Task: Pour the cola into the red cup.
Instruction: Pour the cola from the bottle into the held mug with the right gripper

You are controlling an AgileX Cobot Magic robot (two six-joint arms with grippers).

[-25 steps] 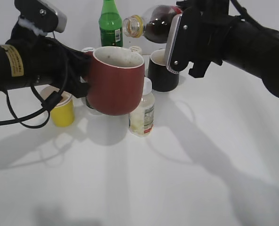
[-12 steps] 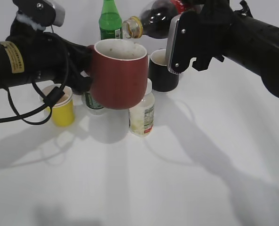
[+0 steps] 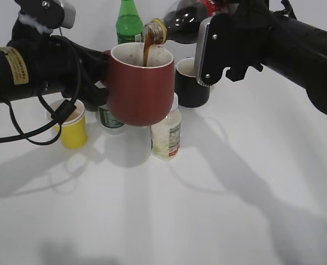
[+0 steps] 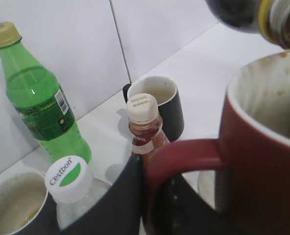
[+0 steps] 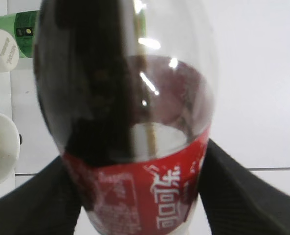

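My left gripper (image 4: 157,196) is shut on the handle of the red cup (image 3: 138,88) and holds it in the air above the table; the cup also shows in the left wrist view (image 4: 262,161). My right gripper (image 5: 135,196) is shut on the cola bottle (image 3: 188,25), tipped with its open neck over the cup's rim. A brown stream of cola (image 3: 146,52) runs from the neck into the cup. In the right wrist view the bottle (image 5: 135,122) fills the frame, with dark liquid and its red label.
A green bottle (image 3: 129,25) stands at the back. A black mug (image 3: 191,83) is behind the cup, and the same black mug (image 4: 10,208) shows in the left wrist view. A yellow paper cup (image 3: 72,126), a white-capped bottle (image 3: 111,118), a pill bottle (image 3: 167,132) and a small brown bottle (image 4: 145,129) stand below.
The red cup has risen toward the bottle's neck and the bottle has tipped further. Cola now streams into the cup; no stream showed before.
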